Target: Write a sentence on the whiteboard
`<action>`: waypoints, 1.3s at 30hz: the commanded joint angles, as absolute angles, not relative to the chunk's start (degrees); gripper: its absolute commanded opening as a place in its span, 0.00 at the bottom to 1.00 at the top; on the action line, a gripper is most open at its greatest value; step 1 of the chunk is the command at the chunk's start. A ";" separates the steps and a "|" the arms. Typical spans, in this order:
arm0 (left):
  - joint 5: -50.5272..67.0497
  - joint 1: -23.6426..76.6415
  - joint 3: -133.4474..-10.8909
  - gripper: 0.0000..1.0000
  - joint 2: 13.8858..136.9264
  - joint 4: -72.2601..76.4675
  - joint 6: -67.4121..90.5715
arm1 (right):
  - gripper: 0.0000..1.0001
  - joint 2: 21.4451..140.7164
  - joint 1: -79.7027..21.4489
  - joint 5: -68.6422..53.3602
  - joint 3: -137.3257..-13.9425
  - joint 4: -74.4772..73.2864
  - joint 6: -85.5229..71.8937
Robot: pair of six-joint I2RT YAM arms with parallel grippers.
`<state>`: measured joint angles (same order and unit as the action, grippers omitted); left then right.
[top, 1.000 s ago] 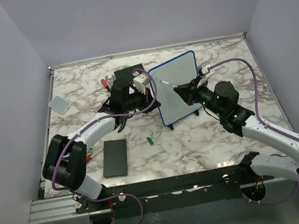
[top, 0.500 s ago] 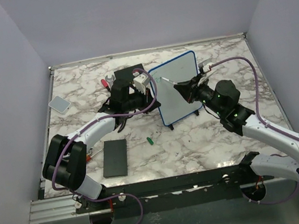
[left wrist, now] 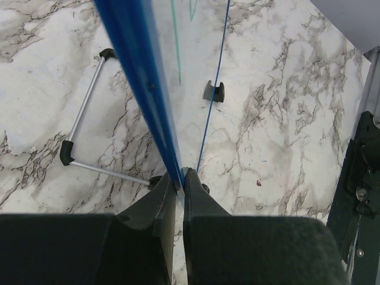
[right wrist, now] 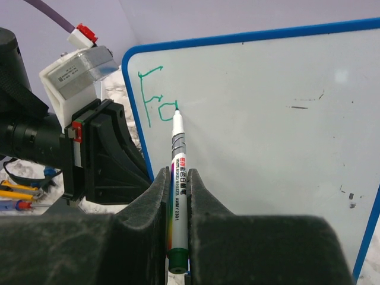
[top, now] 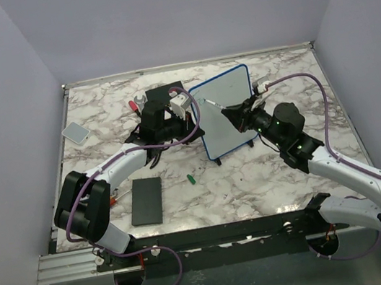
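Upright whiteboard between the grippers, face toward right gripper, long axis crosswise to it. Left gripper pressed together on the blue frame's edge. Right gripper pinches green marker, tip touching green lettering at the board's upper left. Green cap and black slab lie basewards of left gripper. Marker tip sits in about the same place as a second ago.

I have the whiteboard standing between my left gripper, at its edge, and my right gripper, whose marker is on its face.
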<state>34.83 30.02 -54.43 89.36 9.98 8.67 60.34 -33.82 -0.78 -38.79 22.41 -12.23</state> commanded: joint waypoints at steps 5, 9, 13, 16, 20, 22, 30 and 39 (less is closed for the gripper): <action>33.04 30.32 -54.33 0.00 90.69 5.38 6.33 | 0.01 60.52 -33.84 0.42 -36.61 20.43 -12.35; 32.97 30.33 -54.25 0.00 90.70 5.37 6.36 | 0.01 60.39 -33.84 1.51 -36.47 20.08 -12.30; 32.96 30.32 -54.25 0.00 90.69 5.37 6.34 | 0.01 59.86 -33.79 3.24 -36.78 19.12 -12.00; 32.95 30.33 -54.32 0.00 90.68 5.37 6.32 | 0.01 59.51 -33.82 3.98 -36.69 18.76 -11.83; 32.96 30.32 -54.32 0.00 90.59 5.36 6.29 | 0.01 59.00 -33.84 4.46 -36.71 19.05 -11.78; 32.87 30.37 -54.28 0.00 90.61 5.34 6.34 | 0.01 58.70 -33.84 4.27 -36.98 19.28 -11.66; 32.87 30.37 -54.23 0.00 90.53 5.36 6.40 | 0.01 55.15 -33.82 2.31 -37.58 20.14 -11.63; 32.86 30.32 -54.23 0.00 90.35 5.32 6.32 | 0.01 58.44 -33.83 2.13 -39.36 21.66 -10.75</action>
<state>34.50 30.09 -54.52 89.36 9.74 8.64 57.12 -33.82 1.04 -37.60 20.43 -11.90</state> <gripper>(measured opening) 0.080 0.103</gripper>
